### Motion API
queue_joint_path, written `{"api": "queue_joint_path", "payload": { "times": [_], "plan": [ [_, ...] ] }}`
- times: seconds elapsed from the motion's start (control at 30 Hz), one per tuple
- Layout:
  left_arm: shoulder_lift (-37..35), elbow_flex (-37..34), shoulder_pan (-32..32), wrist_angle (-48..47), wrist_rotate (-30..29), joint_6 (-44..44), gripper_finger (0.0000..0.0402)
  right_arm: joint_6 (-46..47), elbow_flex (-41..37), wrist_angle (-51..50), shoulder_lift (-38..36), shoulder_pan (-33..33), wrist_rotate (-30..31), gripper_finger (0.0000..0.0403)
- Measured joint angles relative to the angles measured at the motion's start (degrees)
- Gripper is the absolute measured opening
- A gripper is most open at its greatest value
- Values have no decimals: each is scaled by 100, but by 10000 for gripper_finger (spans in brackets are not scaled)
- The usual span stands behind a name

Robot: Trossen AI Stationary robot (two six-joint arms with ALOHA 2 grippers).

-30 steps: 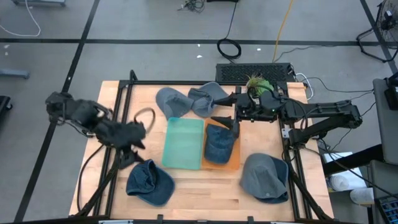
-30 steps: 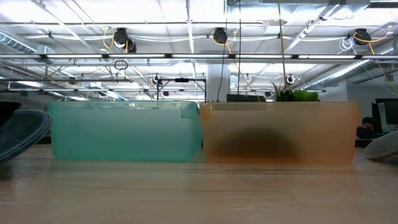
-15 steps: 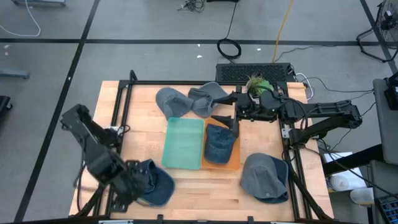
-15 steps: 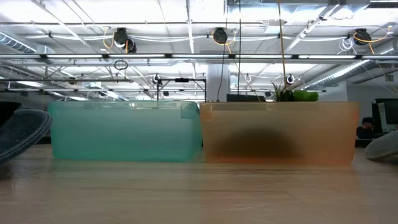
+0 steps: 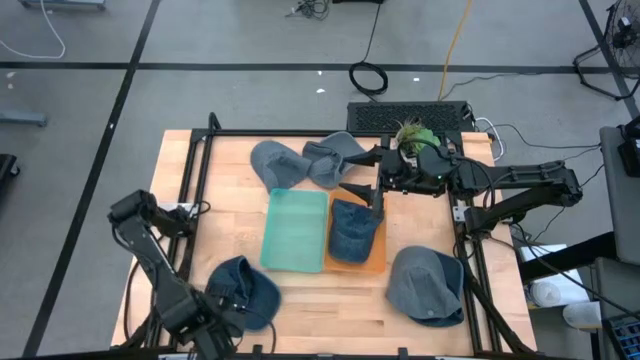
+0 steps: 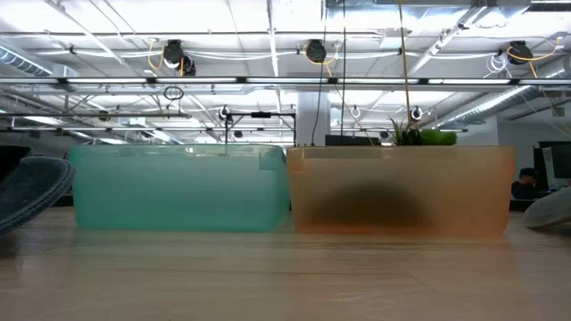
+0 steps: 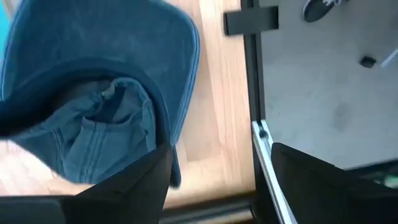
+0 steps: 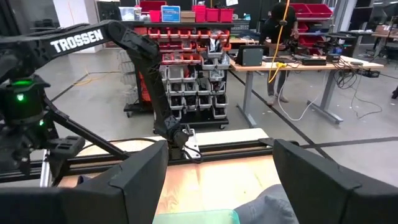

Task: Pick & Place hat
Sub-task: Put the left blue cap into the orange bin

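Reaching down to the near left corner of the pale wooden worktop (image 5: pixel 310 310), the left tool (image 5: pixel 232 318) hangs just above a dark blue denim cap (image 5: pixel 243 291) that lies near the front edge, and its two dark fingers (image 7: pixel 134 186) stand spread apart with nothing between them; in the left wrist view one finger sits over the cap's brim while the other is out over the black metal frame rail (image 7: pixel 250 74) at the worktop's edge. At the middle of the worktop stand two translucent plastic bins side by side and touching: a teal rectangular bin (image 5: pixel 294 229) on the left, which holds no cap, and an orange rectangular bin (image 5: pixel 372 255) on the right, which holds a second dark blue denim cap (image 5: pixel 351 229). The right tool (image 5: pixel 360 190) is held above the far end of the orange bin, its fingers parted and gripping nothing. Two grey-blue fabric caps lie near the far edge behind the bins, one (image 5: pixel 274 161) to the left and one (image 5: pixel 334 157) just beside it, touching. A larger grey cap (image 5: pixel 427 285) rests near the front right corner. A small green plant (image 5: pixel 415 133) stands at the far right of the worktop, close behind the right arm. From the low view the teal bin (image 6: pixel 180 189) and orange bin (image 6: pixel 400 191) fill the middle, with the edge of a cap at either side.
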Motion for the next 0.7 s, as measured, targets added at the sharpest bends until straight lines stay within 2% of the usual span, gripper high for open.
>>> {"api": "queue_joint_path", "payload": {
  "times": [0.37,0.7],
  "plan": [
    [443,2,143,610,-554,148,285,-438,-2,-2,0,2,-25,281],
    [1129,2,315,741,-589,247,285,-477,-2,-7,0,4,-202,281]
  ]
}}
